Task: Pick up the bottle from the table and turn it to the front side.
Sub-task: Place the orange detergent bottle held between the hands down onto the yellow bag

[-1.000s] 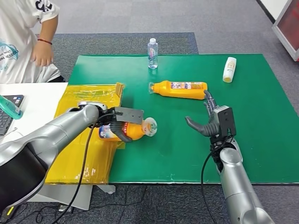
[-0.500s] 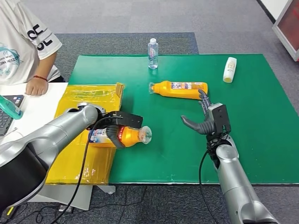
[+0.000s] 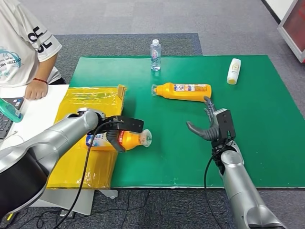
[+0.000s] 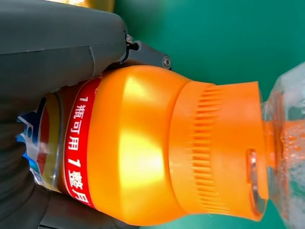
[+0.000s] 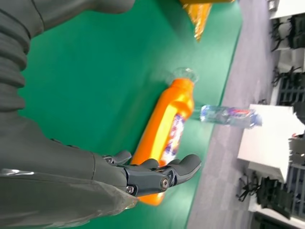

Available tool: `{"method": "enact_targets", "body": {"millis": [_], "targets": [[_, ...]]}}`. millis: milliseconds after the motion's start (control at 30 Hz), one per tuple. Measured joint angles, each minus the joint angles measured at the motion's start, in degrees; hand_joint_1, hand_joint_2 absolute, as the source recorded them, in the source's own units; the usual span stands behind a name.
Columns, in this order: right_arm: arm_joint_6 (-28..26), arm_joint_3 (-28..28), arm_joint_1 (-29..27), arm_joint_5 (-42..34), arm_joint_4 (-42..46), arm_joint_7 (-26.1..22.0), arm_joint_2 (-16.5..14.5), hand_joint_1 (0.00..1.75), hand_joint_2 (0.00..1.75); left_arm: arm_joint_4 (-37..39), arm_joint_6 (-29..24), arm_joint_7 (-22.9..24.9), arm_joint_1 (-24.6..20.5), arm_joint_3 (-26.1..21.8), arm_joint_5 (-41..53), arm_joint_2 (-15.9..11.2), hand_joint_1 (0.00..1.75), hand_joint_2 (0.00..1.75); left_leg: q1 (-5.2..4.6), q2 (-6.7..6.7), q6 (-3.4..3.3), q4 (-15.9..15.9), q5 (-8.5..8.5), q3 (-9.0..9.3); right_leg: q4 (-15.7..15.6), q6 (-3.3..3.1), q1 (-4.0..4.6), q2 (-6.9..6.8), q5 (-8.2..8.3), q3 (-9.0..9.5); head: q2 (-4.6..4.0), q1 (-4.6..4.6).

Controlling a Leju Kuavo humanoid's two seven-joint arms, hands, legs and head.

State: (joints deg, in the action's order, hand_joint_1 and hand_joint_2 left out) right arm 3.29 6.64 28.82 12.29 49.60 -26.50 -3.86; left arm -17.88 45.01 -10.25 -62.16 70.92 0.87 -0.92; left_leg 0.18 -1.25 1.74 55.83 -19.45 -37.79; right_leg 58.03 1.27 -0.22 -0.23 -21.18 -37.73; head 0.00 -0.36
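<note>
My left hand [image 3: 120, 131] is wrapped around the orange bottle [image 3: 118, 139], fingers clamped over the labelled body, and the bottle lies sideways with its clear cap pointing toward the middle of the green mat [image 3: 259, 124]. It sits right at the mat's left edge, half over the yellow bag [image 3: 86, 98]. In the left wrist view I can see red label text with white characters, so the label is partly facing the camera. I judge the turn is under way, not finished.

To do this well I want to roll the wrist slowly and keep the grip on the wide body, not the tapered neck, since that smooth plastic could slip. I'd keep it low over the bench in case it drops.

My right hand [image 3: 212, 125] hovers with fingers spread, holding nothing, just short of the second orange bottle [image 3: 183, 90] lying further back. I'd leave that one alone for now. A small water bottle [image 3: 155, 54] stands at the far edge, a white bottle [image 3: 234, 70] lies far right, and a person [image 3: 25, 52] sits at the left.
</note>
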Motion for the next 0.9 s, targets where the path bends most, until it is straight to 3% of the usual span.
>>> {"method": "enact_targets", "body": {"millis": [200,533,567,700,900], "targets": [[-0.93,-0.90,-1.62,0.01,-1.59,-0.59,2.10,0.00,1.75,0.23,-2.33,1.86,0.70,1.18,1.58,-0.29,1.75,1.75,0.00,-0.01,0.00,0.00,-0.01,0.00,0.00,0.00,0.00,0.00,0.00,0.02,0.00,0.02],[-1.59,-2.66,-2.61,0.73,-3.46,-1.06,3.45,0.00,1.75,0.25,-4.35,0.31,1.28,1.75,2.07,-2.66,1.75,1.75,0.00,-0.08,0.01,-0.08,-0.01,0.14,0.01,-0.02,0.00,0.08,-0.01,0.07,0.00,0.01],[-1.59,-2.84,-2.71,0.84,-3.61,-1.17,3.52,0.00,1.75,0.25,-4.55,-0.06,1.34,1.75,2.05,-2.91,1.68,1.75,0.00,-0.10,0.02,-0.10,-0.01,0.17,0.01,-0.03,-0.01,0.10,-0.01,0.09,0.00,0.01],[-1.60,-3.63,-3.24,1.10,-4.09,-1.39,3.80,0.00,1.75,0.25,-6.36,-1.03,1.63,1.75,1.97,-3.90,0.00,1.75,0.00,-0.24,0.08,-0.16,-0.08,0.37,0.01,-0.07,-0.02,0.22,-0.03,0.20,0.00,0.01],[-1.96,-4.94,-4.87,1.34,-4.20,-1.39,4.28,0.00,1.75,0.27,-10.60,-1.48,4.25,1.66,1.54,-4.86,0.00,1.75,0.06,-0.33,0.15,-0.19,-0.03,0.40,0.01,-0.11,0.03,0.32,-0.06,0.18,0.00,-0.02]]}}
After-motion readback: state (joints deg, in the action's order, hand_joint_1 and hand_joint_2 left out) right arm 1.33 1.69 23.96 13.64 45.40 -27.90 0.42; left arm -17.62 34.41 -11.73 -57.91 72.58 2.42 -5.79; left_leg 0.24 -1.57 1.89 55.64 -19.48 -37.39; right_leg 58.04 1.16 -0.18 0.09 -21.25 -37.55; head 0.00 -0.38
